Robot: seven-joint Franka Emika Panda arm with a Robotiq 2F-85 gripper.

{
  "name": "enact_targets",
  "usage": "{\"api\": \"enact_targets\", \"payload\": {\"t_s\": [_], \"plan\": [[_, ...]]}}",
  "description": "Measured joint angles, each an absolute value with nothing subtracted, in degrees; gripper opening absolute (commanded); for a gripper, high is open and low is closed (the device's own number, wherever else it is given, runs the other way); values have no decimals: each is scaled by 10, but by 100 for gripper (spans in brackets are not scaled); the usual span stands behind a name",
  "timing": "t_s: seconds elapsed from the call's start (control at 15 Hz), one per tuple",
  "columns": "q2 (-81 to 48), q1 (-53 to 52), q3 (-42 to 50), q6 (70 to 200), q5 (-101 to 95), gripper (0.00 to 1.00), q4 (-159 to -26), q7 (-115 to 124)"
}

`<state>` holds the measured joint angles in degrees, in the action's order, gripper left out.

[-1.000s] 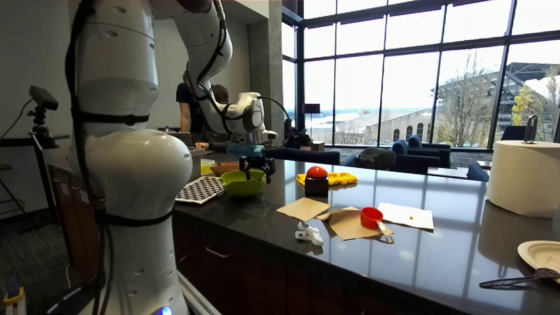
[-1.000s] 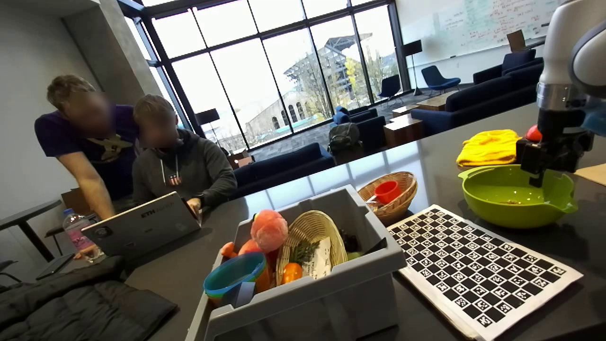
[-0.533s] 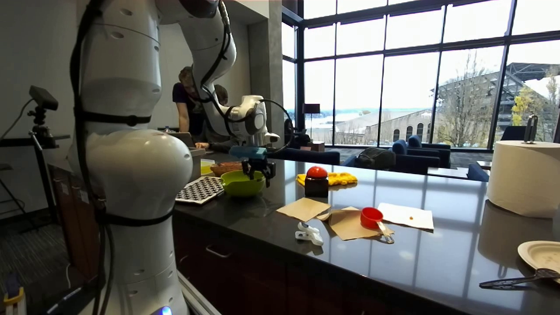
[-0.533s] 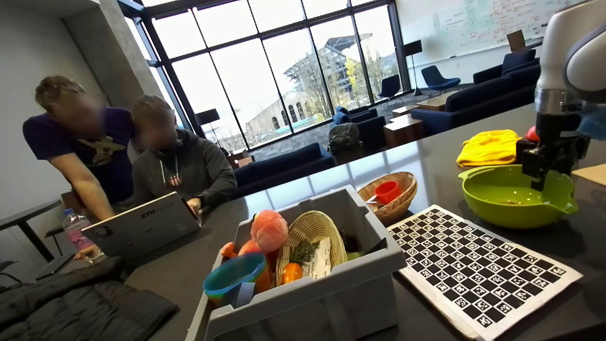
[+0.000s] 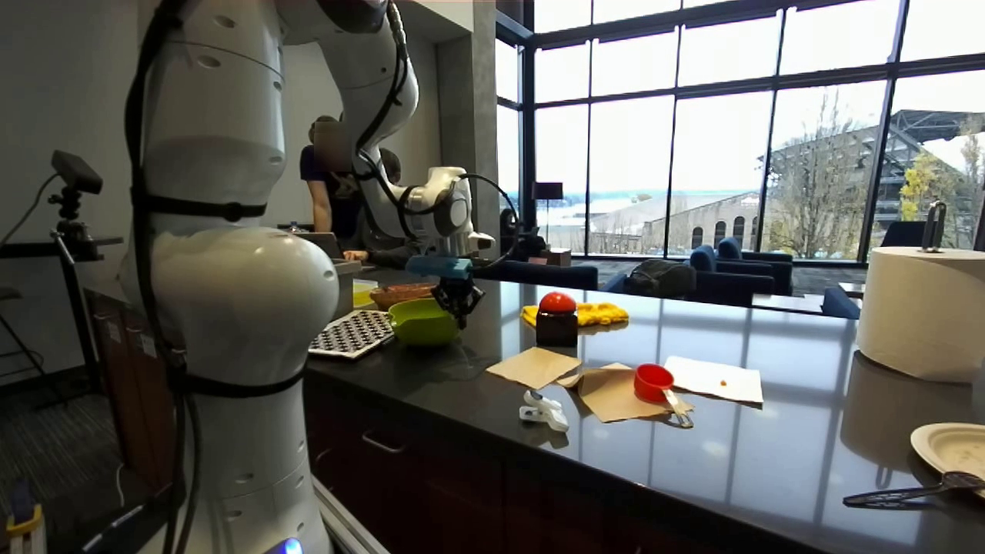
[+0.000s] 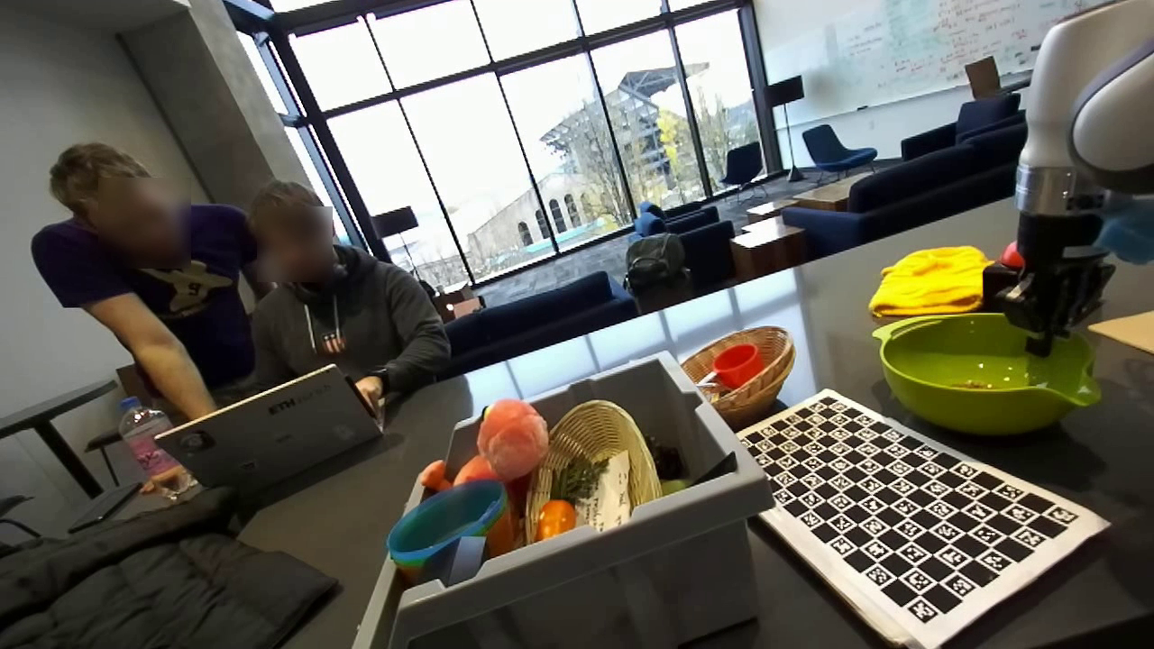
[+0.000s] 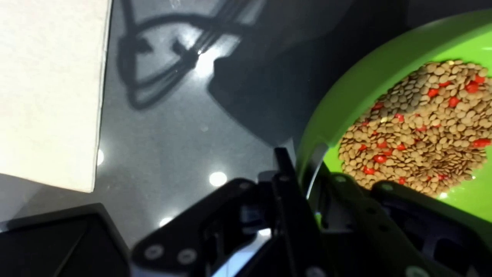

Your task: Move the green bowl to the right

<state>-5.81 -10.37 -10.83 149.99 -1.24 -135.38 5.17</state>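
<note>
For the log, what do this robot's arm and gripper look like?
The arm is glossy white and rounded, with black straps and cables along it, a silver ring towards the gripper and a blue light low down. A teal block shows above the gripper, which is black with slim fingers and round bolt heads.

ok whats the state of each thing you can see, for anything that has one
green bowl: upright, part-filled with tan grains and red bits
gripper: closed on the green bowl's rim
laptop: open
gray bin: open on top, things inside
wicker basket beside the gray bin: holding a red cup
yellow cloth: rumpled
paper roll: standing upright
red-domed button: pressed or not, cannot tell
</note>
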Motion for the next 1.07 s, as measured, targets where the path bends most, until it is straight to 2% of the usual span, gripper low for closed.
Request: {"api": "enact_targets", "payload": {"t_s": [1.07], "plan": [[-58, -98, -107, 1495, 27, 2, -1339, 24]]}}
